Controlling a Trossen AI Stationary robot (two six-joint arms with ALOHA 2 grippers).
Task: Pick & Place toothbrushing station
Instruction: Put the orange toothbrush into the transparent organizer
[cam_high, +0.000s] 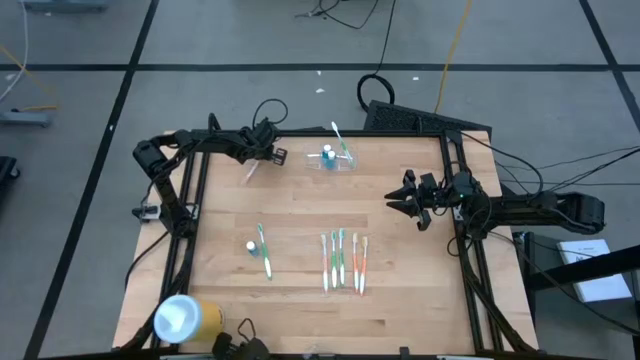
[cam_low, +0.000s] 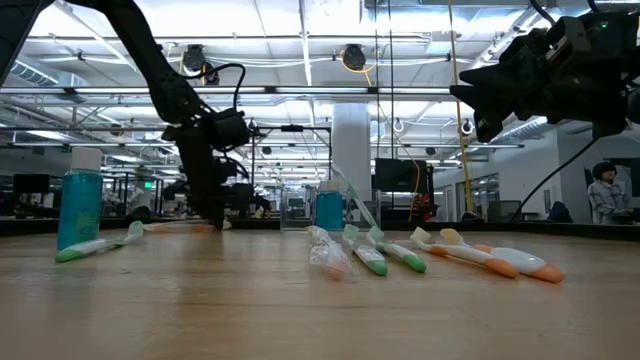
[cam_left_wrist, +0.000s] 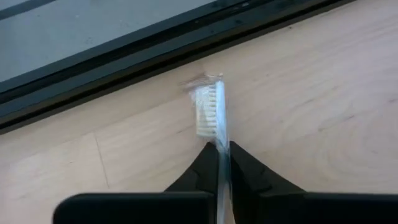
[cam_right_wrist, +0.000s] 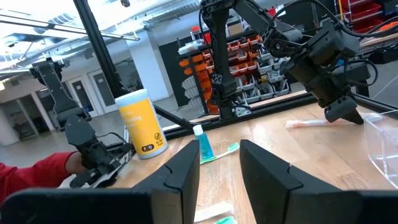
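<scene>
1. The left gripper (cam_high: 252, 168) is seen at the far left part of the light wooden table (cam_high: 300, 215), close to the table's far edge.
2. Its two dark fingers (cam_left_wrist: 202, 171) are pressed together on a clear-handled toothbrush with white bristles (cam_left_wrist: 210, 112), which lies on the wood; the thin handle is clamped between the fingertips and the bristle head sticks out beyond them.
3. The toothbrushing station, a small see-through plastic holder with rounded ends (cam_high: 335, 160), is found near the far edge of the table, about in the middle, to the right of the left gripper and apart from it.
4. Two small blue bottles with white caps and a white-and-green toothbrush (cam_high: 340, 140) are seen in the holder.
5. The right gripper (cam_high: 400, 200) is held above the right side of the table, and its fingers (cam_right_wrist: 180, 177) are parted with nothing between them.
6. A row of orange and green toothbrushes (cam_high: 343, 260) is laid at the near middle of the table.
7. One more green toothbrush (cam_high: 265, 250) is laid left of this row, with a small blue bottle with a white cap (cam_high: 251, 246) just beside it.
8. A yellow cylinder with a white round end (cam_high: 185, 318) is placed at the near left corner.
</scene>
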